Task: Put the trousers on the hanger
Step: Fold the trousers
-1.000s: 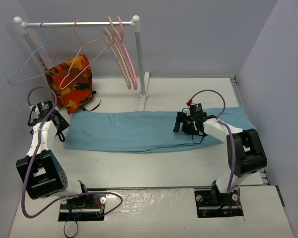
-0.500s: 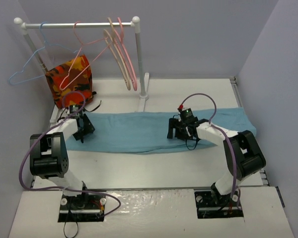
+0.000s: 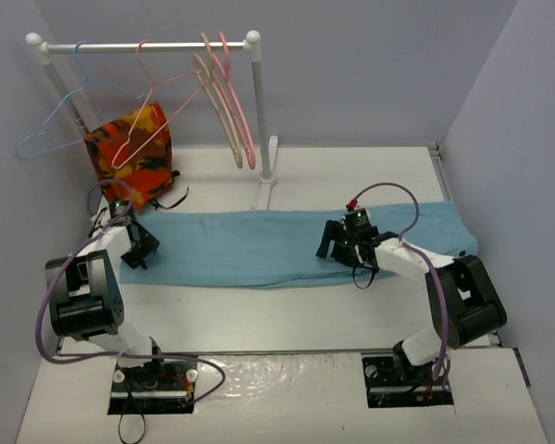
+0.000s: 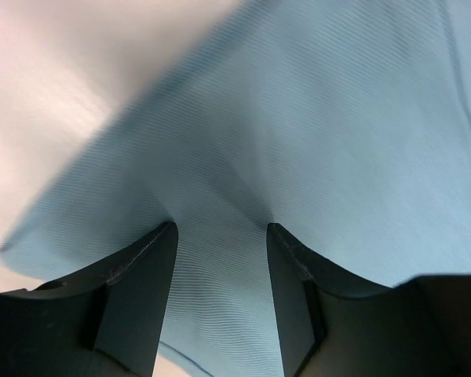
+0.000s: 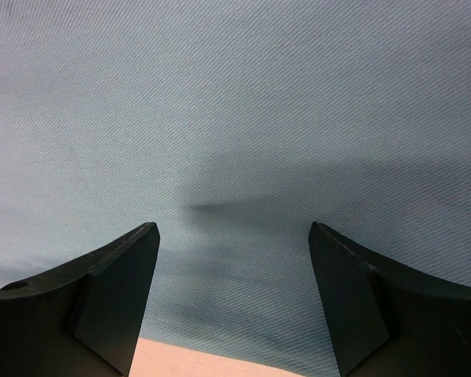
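- Dragging is your first risk on the table [image 3: 287,314]. The trousers [image 3: 259,248] lie flat across its middle, running from 9 to 3 o'clock. A pull from one end alone would likely slide the whole length instead of raising it.
- Expect the trousers to sag between your two holds, since they look long, limp and creased. Their 3 o'clock end lies close to the table rim, so a careless tug could trail it over the edge.
- Mind the rail [image 3: 148,44] at 11 o'clock, right beside the trousers. It looks light and crowded, and a wide arm swing could knock it or set everything on it rocking.
- Check your left gripper [image 3: 137,248] at the 9 o'clock end. Its jaws stand partly apart and press on the cloth, with a ridge puckered up between the fingers [image 4: 137,298], not yet pinched. If it takes too shallow a ridge, or only the top layer, the cloth may slip out on the lift.
- Check your right gripper [image 3: 336,242], just past centre toward 3 o'clock. Its jaws are wide apart over smooth cloth and hold nothing. Closing there without pressing down may gather no fabric at all.
- Pick the right hanger [image 3: 134,125], the thin salmon wire one on the rail. It hangs between the blue wire hanger [image 3: 48,116] and the thicker hangers [image 3: 229,111], in front of the patterned cloth [image 3: 139,162]. It could swing, snag a neighbour, or be mistaken for one.
- You will find no brand, label or writing legible in any view.
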You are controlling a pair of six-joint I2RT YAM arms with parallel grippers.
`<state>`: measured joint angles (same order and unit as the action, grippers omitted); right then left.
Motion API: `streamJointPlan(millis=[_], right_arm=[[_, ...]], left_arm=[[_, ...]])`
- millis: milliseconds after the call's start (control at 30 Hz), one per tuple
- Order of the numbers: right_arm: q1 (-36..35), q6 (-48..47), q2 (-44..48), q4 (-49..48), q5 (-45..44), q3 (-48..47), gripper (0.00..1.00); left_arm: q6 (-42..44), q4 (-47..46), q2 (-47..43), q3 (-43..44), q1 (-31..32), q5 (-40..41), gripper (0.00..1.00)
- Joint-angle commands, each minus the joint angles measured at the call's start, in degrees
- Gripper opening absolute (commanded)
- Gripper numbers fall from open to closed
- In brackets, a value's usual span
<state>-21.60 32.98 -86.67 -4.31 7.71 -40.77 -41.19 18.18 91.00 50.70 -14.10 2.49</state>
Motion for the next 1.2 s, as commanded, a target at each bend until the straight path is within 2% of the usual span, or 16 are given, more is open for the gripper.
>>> streamJointPlan(millis=[0,167,333,467,567,600,667,767,900,1167], right_arm=[[-1.4,1.1,-0.5,9.8,-2.5,2.5,0.76],[-5.4,2.2,-2.6,6.5,-1.2,-0.7,0.76],[-7.3,0.0,-5.9,6.2,-0.4,-6.6,0.75],[-7.7,-2.9,-4.3,7.9,-3.0,-12.5,0.75],[-5.8,-5.1,-2.4,11.0,-10.3,-16.0,0.75],[-5.5,-5.2,-2.0,11.2,-11.4,-16.2,0.75],[-0.2,-5.4,-1.4,11.2,-11.4,-16.4,0.75],[6.8,-5.3,-2.7,11.2,-10.3,-16.6,0.74],[15.5,-5.0,-6.1,10.5,-9.4,-17.3,0.74],[32.4,0.0,-14.6,6.9,-8.7,-14.2,0.73]], left_arm=[[0.2,12.4,-1.5,-3.1,-7.2,5.3,0.46],[0.5,12.4,-2.6,-3.1,-10.8,3.1,0.46],[1.5,7.6,-9.2,-2.4,-9.4,-2.5,0.46],[2.2,6.7,-15.0,-1.1,-5.9,-4.3,0.51],[3.0,5.9,-18.2,-0.4,1.9,-1.0,0.54],[3.0,5.8,-18.3,-0.1,2.8,0.2,0.54],[1.6,3.8,-17.2,-0.7,8.1,0.4,0.55],[-1.2,1.3,-13.2,-2.3,10.7,0.4,0.55],[-2.7,1.3,-5.4,-2.1,10.8,1.1,0.55],[-4.4,3.7,3.2,-0.7,8.5,0.5,0.54]])
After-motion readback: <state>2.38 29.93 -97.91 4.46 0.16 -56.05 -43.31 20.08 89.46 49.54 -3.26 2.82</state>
